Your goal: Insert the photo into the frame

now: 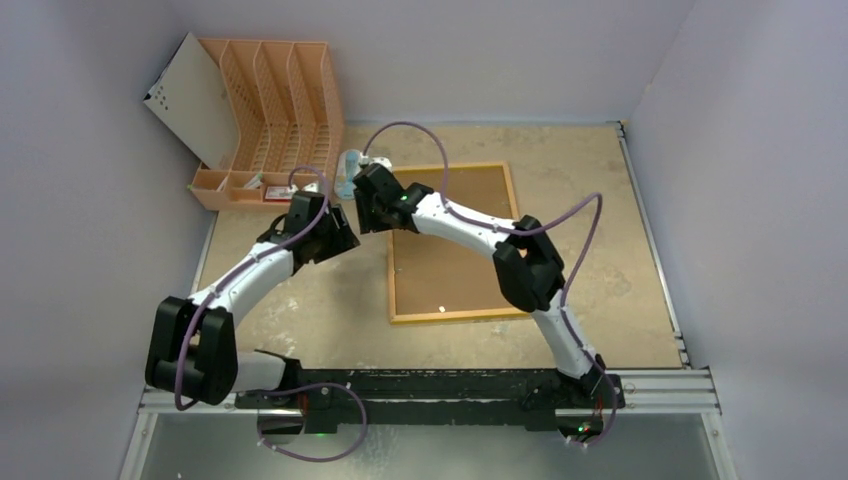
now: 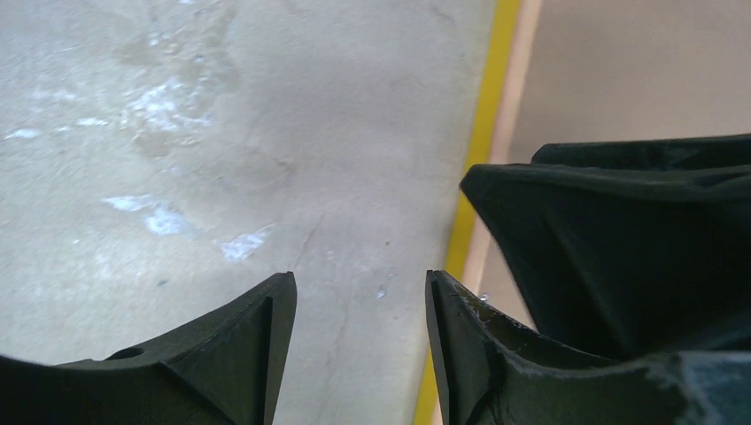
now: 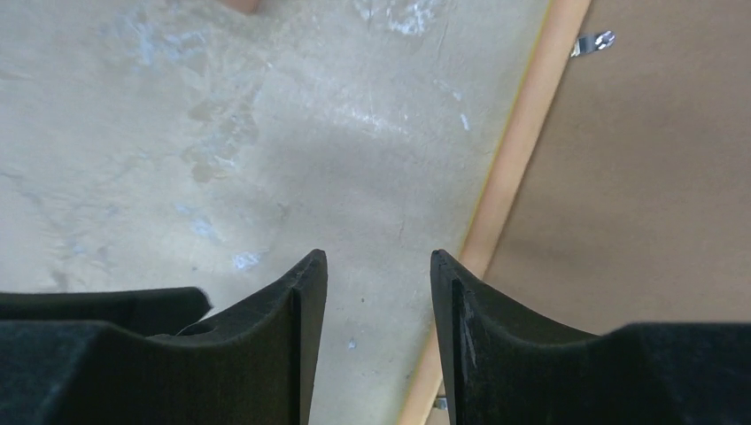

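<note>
The frame point(image 1: 455, 316) lies flat on the table right of centre, its yellow rim point(image 2: 483, 133) and light wood edge point(image 3: 518, 159) showing. A brown backing board point(image 1: 450, 265) fills it. The photo's printed face is hidden in every view. Both grippers hang close together over bare table just left of the frame's left edge. My left gripper point(image 2: 359, 279) is open, with only tabletop between its fingers. My right gripper point(image 3: 379, 257) is open too, its right finger point(image 3: 460, 310) over the frame's edge. In the top view the left gripper point(image 1: 348, 237) and right gripper point(image 1: 366, 214) nearly meet.
An orange slotted file rack point(image 1: 275, 110) stands at the back left, with a pale sheet point(image 1: 190, 100) leaning against its left side. A small metal clip point(image 3: 595, 41) sits on the backing board near the frame's edge. Grey walls close in on three sides.
</note>
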`<state>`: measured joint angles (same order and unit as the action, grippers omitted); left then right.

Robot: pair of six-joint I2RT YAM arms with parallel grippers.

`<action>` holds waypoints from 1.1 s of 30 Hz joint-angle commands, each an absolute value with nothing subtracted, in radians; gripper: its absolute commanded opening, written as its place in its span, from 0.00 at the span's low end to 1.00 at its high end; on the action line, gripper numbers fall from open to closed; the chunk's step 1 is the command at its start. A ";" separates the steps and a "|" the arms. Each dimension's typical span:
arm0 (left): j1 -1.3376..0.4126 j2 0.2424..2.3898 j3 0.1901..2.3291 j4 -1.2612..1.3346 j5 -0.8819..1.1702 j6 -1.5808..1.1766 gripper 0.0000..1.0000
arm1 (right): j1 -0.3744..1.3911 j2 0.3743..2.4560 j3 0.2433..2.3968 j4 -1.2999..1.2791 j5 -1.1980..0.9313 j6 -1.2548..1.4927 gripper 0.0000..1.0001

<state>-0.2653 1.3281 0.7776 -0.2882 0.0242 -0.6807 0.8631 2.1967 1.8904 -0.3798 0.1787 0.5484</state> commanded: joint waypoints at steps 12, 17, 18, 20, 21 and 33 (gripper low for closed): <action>-0.133 1.380 0.702 -0.304 0.127 -0.685 0.59 | 0.961 2.317 2.093 -0.616 0.505 0.591 0.52; -0.124 1.396 0.702 -0.303 0.148 -0.690 0.59 | 0.968 2.246 2.023 -0.576 0.535 0.632 0.52; -0.122 1.398 0.703 -0.303 0.149 -0.691 0.59 | 0.967 2.232 2.001 -0.562 0.543 0.633 0.52; -0.118 1.400 0.700 -0.302 0.153 -0.693 0.59 | 0.968 2.220 1.978 -0.568 0.566 0.640 0.53; -0.117 1.401 0.698 -0.299 0.156 -0.693 0.59 | 0.968 2.224 1.975 -0.584 0.568 0.644 0.54; -0.115 1.404 0.666 -0.266 0.203 -0.704 0.59 | 0.964 2.347 2.053 -0.671 0.468 0.669 0.55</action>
<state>-0.1242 1.3968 0.6773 -0.3000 0.1726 -0.6899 0.9638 2.3402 2.0163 -0.6079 0.4763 0.6350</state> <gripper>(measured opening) 0.593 0.561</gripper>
